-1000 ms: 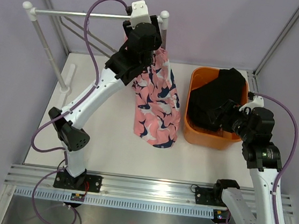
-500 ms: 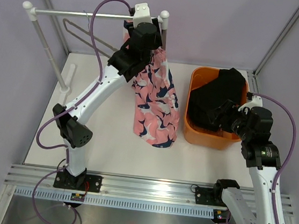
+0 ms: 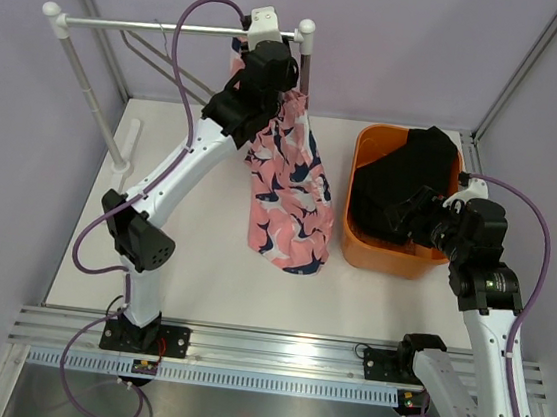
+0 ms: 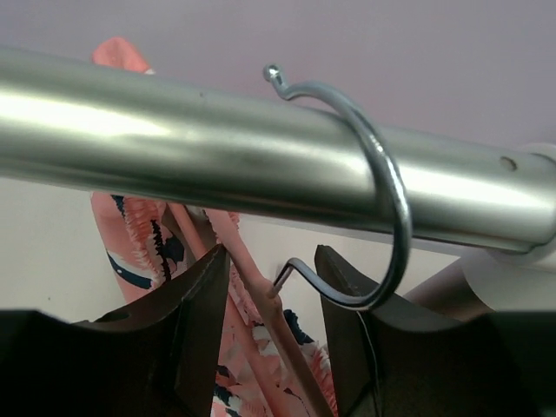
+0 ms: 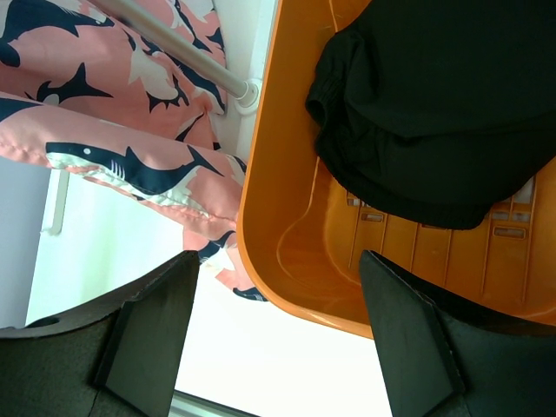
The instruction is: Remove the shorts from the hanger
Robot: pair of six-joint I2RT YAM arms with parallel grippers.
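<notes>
The bench (image 3: 202, 260) is carrying everything, and the rail (image 3: 148, 26) is standing across its far side. The left arm (image 3: 177, 172) is reaching up from its base to the rail's right end. From above, its wrist is hiding the hanger's body and the place where the shorts are meeting it. The right arm (image 3: 490, 293) is bending well right of the rail, with its wrist pointing back towards it.

The shorts (image 3: 286, 189), pink with dark sharks, are hanging below the rail's right end. Whether their hem is touching the bench is hard to make out. An orange bin (image 3: 383, 259) is sitting to the right of the rail, just beside the shorts. It is holding a heap of black cloth (image 3: 402, 182) that is rising above its rim.

The hook (image 4: 391, 200) is curling over the rail, its wire neck dropping just below. The left claw (image 4: 274, 256) is closing there, jaws apart on either side of that neck and not pinching it. The right claw (image 5: 278, 256) is gaping wide, gripping nothing.
</notes>
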